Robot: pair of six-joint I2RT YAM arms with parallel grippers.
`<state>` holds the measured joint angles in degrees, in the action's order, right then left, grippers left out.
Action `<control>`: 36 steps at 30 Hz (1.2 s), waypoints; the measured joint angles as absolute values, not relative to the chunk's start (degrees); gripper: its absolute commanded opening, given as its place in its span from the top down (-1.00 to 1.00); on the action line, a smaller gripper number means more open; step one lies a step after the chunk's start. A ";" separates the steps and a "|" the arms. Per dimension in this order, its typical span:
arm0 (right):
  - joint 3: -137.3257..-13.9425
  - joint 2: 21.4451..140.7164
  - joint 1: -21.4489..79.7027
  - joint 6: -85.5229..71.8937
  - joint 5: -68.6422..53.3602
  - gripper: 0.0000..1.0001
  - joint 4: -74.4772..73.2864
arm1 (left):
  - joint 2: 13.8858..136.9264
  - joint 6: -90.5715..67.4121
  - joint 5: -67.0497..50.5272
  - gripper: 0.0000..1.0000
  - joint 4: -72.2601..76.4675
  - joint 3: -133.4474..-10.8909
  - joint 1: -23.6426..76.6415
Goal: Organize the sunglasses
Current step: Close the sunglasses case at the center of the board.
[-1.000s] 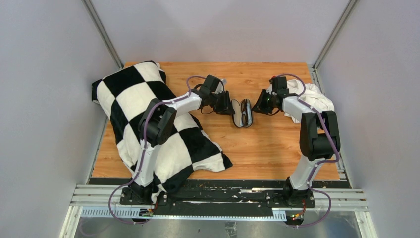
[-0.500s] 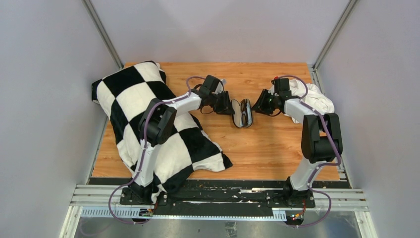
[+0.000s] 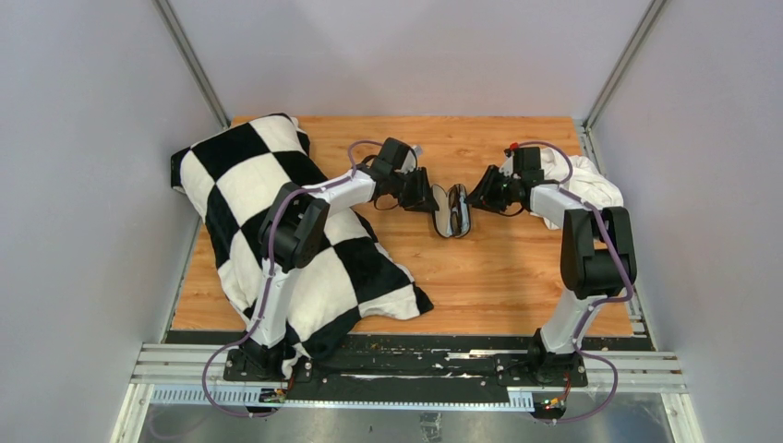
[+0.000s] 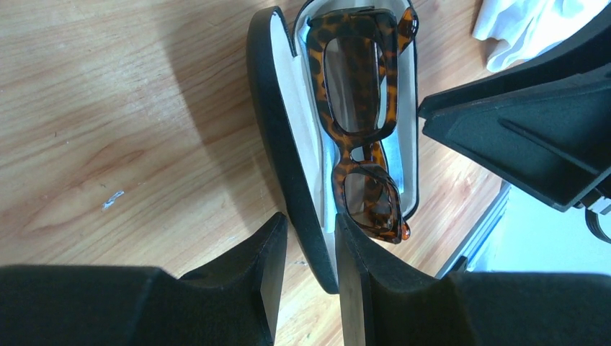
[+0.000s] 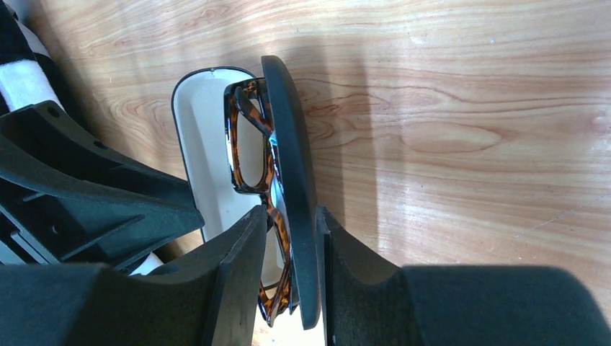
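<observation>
The black case (image 3: 452,210) lies open mid-table, its pale lining up. The tortoiseshell sunglasses (image 4: 360,108) lie folded inside it on a light blue cloth (image 4: 383,153). My left gripper (image 3: 431,201) is at the case's left side, nearly closed around the left shell (image 4: 277,122); its fingertips (image 4: 274,252) straddle that shell's rim. My right gripper (image 3: 476,196) is at the case's right side. Its fingers (image 5: 248,245) straddle the raised right shell (image 5: 288,144), with the edge of the sunglasses (image 5: 252,144) between them too.
A black-and-white checkered blanket (image 3: 277,212) covers the left of the wooden table (image 3: 499,268), under the left arm. A crumpled white cloth (image 3: 582,180) lies at the right behind the right arm and shows in the left wrist view (image 4: 533,21). Grey walls enclose the table.
The right gripper has moved slightly left, closing in on the case's right shell. The left arm and the case have stayed put.
</observation>
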<state>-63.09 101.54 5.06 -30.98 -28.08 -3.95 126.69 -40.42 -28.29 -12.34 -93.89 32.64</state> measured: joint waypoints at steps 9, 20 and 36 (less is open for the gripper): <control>-62.39 103.13 4.45 -31.68 -30.06 0.41 -2.85 | 126.93 -40.21 -28.34 0.29 -12.73 -93.89 32.64; -62.13 103.88 4.32 -31.75 -30.59 0.51 -2.13 | 126.93 -40.23 -28.34 0.31 -12.78 -93.89 32.64; -61.30 103.88 4.08 -32.12 -31.99 0.59 -0.95 | 126.93 -40.53 -28.45 0.51 -12.53 -93.89 32.45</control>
